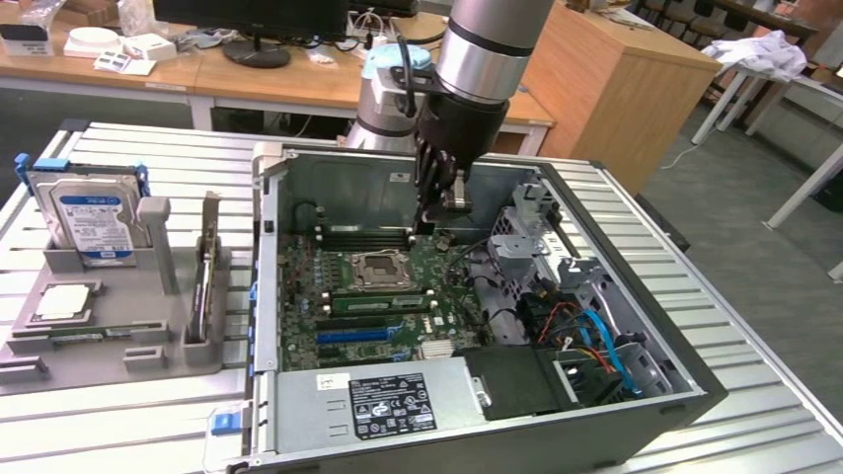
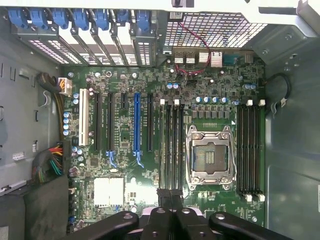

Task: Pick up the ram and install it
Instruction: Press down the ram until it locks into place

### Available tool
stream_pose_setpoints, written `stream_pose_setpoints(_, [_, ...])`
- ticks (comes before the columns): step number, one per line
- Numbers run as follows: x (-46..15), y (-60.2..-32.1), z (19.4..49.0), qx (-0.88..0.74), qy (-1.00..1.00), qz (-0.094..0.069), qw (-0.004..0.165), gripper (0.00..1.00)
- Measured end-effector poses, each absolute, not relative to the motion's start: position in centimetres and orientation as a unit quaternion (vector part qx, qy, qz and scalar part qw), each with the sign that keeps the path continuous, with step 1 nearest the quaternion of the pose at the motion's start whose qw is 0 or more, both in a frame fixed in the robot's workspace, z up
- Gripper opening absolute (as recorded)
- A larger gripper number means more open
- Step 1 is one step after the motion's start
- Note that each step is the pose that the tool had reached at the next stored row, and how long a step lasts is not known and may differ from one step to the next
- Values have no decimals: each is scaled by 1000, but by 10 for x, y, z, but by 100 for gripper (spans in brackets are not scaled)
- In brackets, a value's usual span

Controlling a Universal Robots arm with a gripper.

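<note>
Ram [image 1: 379,300] on the motherboard; gripper [image 1: 437,215] above its right end, empty.
Green stick appears to stand in a memory slot just near of the CPU socket [image 1: 378,267], its long axis running from the exterior view's left to its right. Fingers [image 2: 164,200] pressed together on nothing, hanging over the stick's right end, apart from it. Whether it is fully seated: cannot tell.
</note>
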State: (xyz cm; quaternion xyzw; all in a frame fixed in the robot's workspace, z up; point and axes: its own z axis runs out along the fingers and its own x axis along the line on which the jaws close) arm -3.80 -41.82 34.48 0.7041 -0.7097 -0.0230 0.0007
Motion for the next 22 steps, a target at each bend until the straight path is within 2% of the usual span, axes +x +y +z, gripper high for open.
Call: stream_pose_setpoints(22, [-11,-418,345,704,-710,-23,1,11])
